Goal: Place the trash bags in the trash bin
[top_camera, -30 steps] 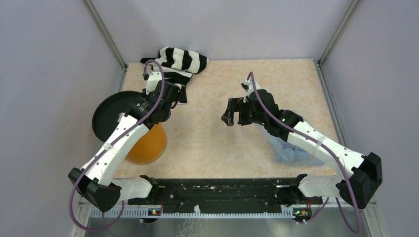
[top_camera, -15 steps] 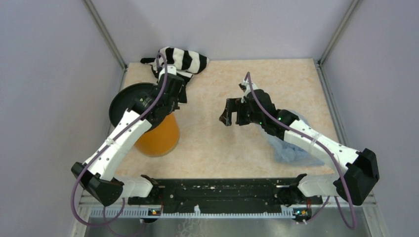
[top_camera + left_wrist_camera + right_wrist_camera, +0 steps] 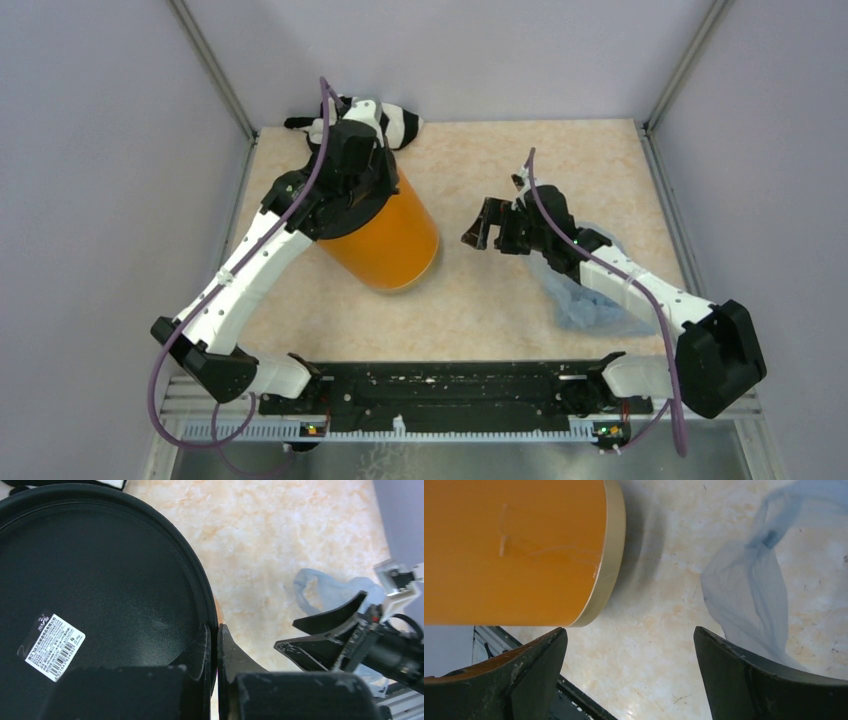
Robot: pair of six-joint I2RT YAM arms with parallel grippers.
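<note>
The orange trash bin (image 3: 392,240) is tilted, with its black mouth up-left under my left wrist and its base down-right. My left gripper (image 3: 352,200) is shut on the bin's black rim; in the left wrist view the gripper (image 3: 214,645) pinches the rim beside the black inside (image 3: 100,580). The light-blue trash bag (image 3: 592,305) lies on the table at the right, partly under my right arm; it also shows in the left wrist view (image 3: 325,586) and the right wrist view (image 3: 754,590). My right gripper (image 3: 488,226) is open and empty between bin and bag. In the right wrist view, the gripper (image 3: 629,630) has the bin's side (image 3: 514,550) at its upper left.
A black-and-white striped cloth (image 3: 392,120) lies at the back edge behind the bin. Grey walls with metal posts enclose the table on three sides. The black arm rail (image 3: 440,385) runs along the near edge.
My left arm has carried the bin from the left edge toward the middle and back, tipping it further. My right gripper has shifted slightly right and stays open.
</note>
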